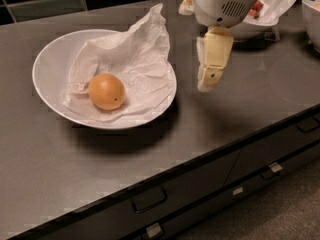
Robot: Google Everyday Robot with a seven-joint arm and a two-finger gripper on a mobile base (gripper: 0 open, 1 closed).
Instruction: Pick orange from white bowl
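The orange (106, 91) lies left of centre in the wide white bowl (46, 68), on crumpled white paper (137, 59) that rises over the bowl's far right rim. The bowl stands on a dark counter. My gripper (207, 83) hangs pointing down from its white wrist housing (222, 4). It is above the counter just right of the bowl's rim, apart from the bowl and well right of the orange. It holds nothing that I can see.
A deeper white bowl with red strawberries (252, 28) stands behind the gripper at the back right. Another white vessel (312, 19) is at the right edge. The counter's front edge (200, 166) runs diagonally, with drawers and handles (148, 200) below.
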